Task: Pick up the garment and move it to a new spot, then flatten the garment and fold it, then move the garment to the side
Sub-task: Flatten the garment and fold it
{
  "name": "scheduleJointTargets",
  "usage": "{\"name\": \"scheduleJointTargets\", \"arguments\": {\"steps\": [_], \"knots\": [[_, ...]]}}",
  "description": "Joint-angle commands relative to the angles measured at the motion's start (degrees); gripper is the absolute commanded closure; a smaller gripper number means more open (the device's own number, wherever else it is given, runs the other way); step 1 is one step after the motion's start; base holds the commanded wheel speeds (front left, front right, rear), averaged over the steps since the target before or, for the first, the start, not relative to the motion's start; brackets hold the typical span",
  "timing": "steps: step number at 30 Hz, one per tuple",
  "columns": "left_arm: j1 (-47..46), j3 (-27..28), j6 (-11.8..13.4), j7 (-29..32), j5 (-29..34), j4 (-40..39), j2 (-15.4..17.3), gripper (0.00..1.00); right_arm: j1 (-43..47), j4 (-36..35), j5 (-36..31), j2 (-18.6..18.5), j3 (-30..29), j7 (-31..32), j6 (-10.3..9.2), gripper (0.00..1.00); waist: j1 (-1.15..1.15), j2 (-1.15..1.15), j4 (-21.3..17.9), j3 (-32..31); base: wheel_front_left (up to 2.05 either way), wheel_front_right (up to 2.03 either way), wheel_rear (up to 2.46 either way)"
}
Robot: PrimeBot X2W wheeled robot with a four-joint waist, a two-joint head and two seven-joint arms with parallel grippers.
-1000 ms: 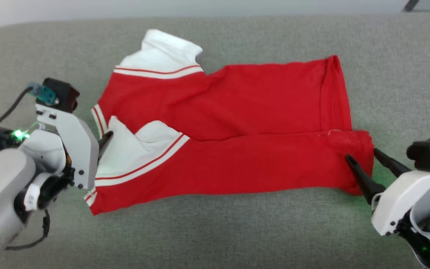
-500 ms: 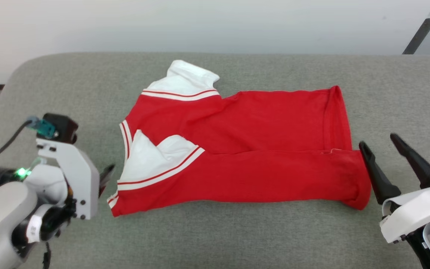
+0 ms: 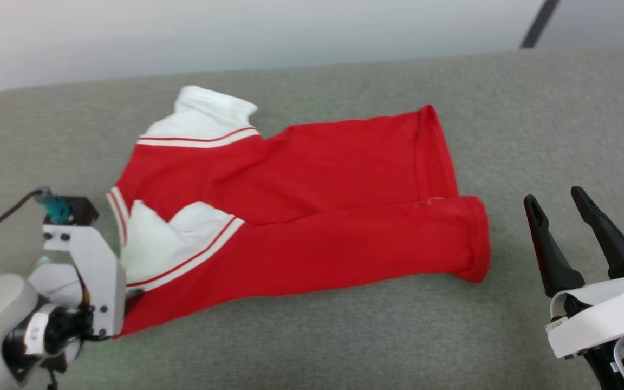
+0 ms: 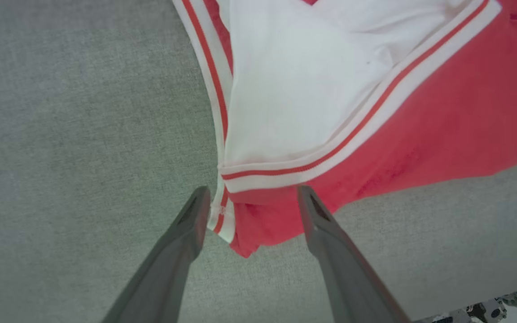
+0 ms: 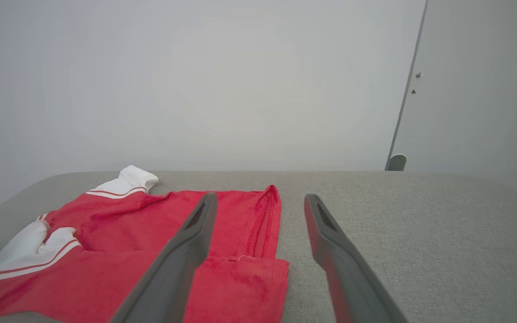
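Observation:
The garment [image 3: 317,179], a red shirt with white sleeves and striped trim, lies folded lengthwise on the grey cushion [image 3: 312,341], collar end to the left. In the left wrist view my left gripper [image 4: 253,194] is open, its fingers straddling the near-left corner of the garment [image 4: 294,89] by the striped trim. Its white wrist housing [image 3: 92,271] covers that corner in the head view. My right gripper [image 3: 557,201] stands open and empty, to the right of the hem end and clear of the cloth. The right wrist view has this gripper [image 5: 260,198] raised above the cushion, the garment [image 5: 119,224] to its left.
The cushion [image 5: 420,233] stretches bare to the right of the shirt and along its near side. A pale wall runs behind it, with a dark slanted bar [image 3: 539,21] at the upper right. A door edge with a stopper [image 5: 396,161] stands beyond the cushion.
The head camera has shifted. My right gripper has come off the hem corner and drawn back to the right. My left gripper has moved from the folded sleeve down to the near-left corner.

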Motion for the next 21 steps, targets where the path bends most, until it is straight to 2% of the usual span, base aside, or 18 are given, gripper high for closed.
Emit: {"name": "scheduleJointTargets", "arguments": {"steps": [1, 7, 16, 17, 21], "knots": [[0.7, -0.2, 0.2, 0.4, 0.0, 0.3, 0.4, 0.0, 0.6, -0.2, -0.2, 0.2, -0.3, -0.2, -0.06, 0.0, 0.0, 0.0, -2.3, 2.2, 0.0, 0.0, 0.0], [1.4, -0.9, 0.5, 3.2, -1.8, 3.5, 0.0, 0.0, 0.5, -0.5, 1.0, 2.0, -1.3, -0.6, -0.06, 0.0, 0.0, 0.0, -3.7, 3.9, 0.0, 0.0, 0.0], [2.5, -0.8, -1.4, 4.4, -5.5, 10.2, -4.4, 0.0, -0.1, 0.2, 2.1, 2.5, -1.5, 1.0, -0.06, 0.0, 0.0, 0.0, -3.6, 4.7, 0.0, 0.0, 0.0], [2.4, -0.8, -1.8, 4.7, -5.8, 10.7, -4.9, 1.0, -0.3, 0.2, 2.2, 2.5, -1.6, 1.2, -0.06, 0.0, 0.0, 0.0, -3.5, 4.8, 0.0, 0.0, 0.0], [2.0, -0.6, -2.3, 4.7, -5.8, 12.4, -6.0, 1.0, -0.4, 0.9, 3.0, 2.7, -1.6, 4.6, -0.06, 0.0, 0.0, 0.0, -3.2, 4.8, 0.0, 0.0, 0.0]]}}
